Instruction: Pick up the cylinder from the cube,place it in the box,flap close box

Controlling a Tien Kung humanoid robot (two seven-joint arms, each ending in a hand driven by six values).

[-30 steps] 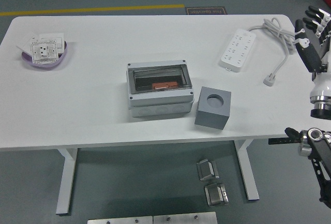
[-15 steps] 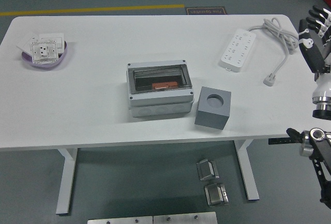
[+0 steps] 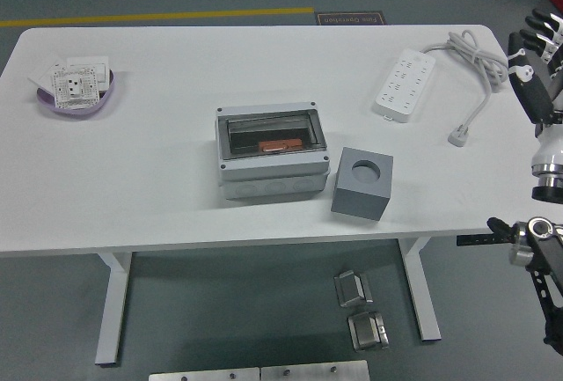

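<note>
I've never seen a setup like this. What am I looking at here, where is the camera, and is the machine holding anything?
The picture comes from a camera high on a humanoid robot, looking down over a white table in front of it. The black and white parts at the right edge are the robot's right arm, ending in a right hand with five fingers, spread and holding nothing. Its left arm is out of view.

On the table, in the middle, sits a grey box with a clear flap that looks shut; something orange shows through it. Beside it, to the right, stands a grey cube with an empty round hole on top. Far right lies a white power strip with its cable. Far left is a purple bowl holding white socket plates.
</note>
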